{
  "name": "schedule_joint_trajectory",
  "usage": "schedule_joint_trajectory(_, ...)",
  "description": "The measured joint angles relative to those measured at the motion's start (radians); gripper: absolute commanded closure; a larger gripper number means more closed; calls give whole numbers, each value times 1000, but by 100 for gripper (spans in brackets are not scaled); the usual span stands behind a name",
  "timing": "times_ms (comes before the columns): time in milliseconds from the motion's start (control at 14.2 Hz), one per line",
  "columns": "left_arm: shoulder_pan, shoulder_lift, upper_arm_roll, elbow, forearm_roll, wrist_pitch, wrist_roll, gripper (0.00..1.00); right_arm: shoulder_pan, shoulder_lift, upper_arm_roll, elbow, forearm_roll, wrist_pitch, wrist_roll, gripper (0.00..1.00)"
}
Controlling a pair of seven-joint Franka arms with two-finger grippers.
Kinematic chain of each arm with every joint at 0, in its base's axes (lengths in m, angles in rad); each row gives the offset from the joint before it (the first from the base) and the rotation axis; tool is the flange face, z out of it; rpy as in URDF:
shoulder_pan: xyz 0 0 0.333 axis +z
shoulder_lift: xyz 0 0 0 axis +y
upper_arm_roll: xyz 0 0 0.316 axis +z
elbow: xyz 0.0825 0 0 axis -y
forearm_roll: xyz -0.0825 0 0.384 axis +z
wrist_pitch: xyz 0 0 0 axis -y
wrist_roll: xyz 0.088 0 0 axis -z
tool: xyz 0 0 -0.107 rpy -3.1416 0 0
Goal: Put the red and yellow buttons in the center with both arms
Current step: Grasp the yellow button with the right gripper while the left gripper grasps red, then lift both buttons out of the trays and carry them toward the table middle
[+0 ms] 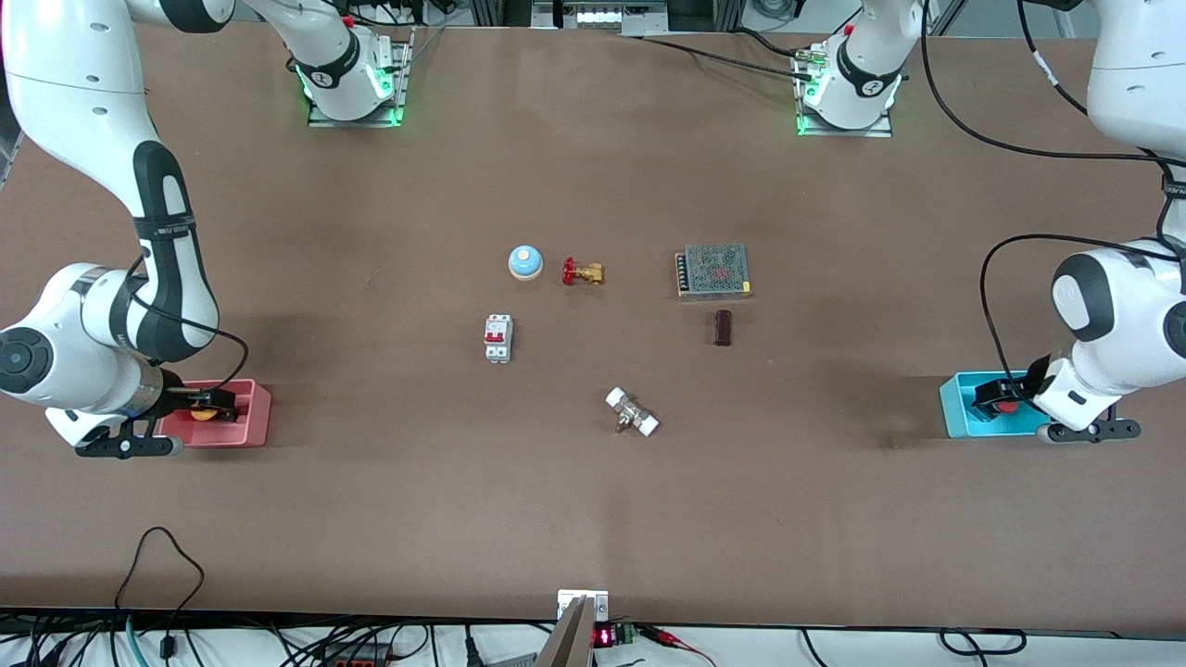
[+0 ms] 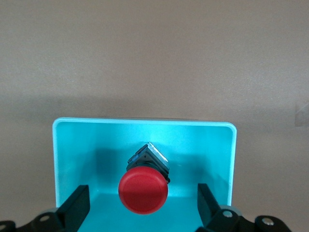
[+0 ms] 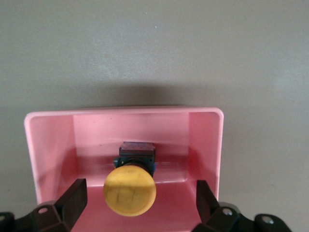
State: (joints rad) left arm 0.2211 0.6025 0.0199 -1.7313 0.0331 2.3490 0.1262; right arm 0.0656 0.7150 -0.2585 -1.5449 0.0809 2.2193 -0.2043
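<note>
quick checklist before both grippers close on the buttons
1. Left gripper open, fingers either side of red button: ok.
2. Right gripper open, straddling yellow button: ok.
3. Red button in cyan bin: ok.
4. Yellow button in pink bin: ok.
5. Fingers low enough to grip the bodies: cannot tell.
6. Bare tabletop at center between breaker and dark block: ok.

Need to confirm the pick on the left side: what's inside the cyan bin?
The cyan bin holds one red button, cap up, between the left claw's open fingers. The bin floor around the button is bare.
</note>
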Motion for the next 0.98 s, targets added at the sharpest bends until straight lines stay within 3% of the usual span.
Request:
schedule_joint_trajectory(211, 2, 0, 0, 0, 0, 3, 0, 39, 0, 2, 0, 0, 34, 0, -3, 2)
schedule_joint_trajectory(352, 3, 0, 0, 0, 0, 3, 0, 53, 0, 3, 1, 0, 42, 0, -4, 9)
schedule_joint_trajectory(562, 3, 0, 0, 1, 0, 4, 0, 65, 0, 5, 1, 0, 43, -1, -4, 30)
schedule_joint_trajectory(773, 3, -8, 0, 11, 0, 5, 0, 73, 0, 7, 1, 0, 43, -1, -4, 67)
schedule_joint_trajectory(984, 1, -57, -2, 30, 0, -51, 0, 74, -1, 7, 0, 1, 43, -6, -9, 76)
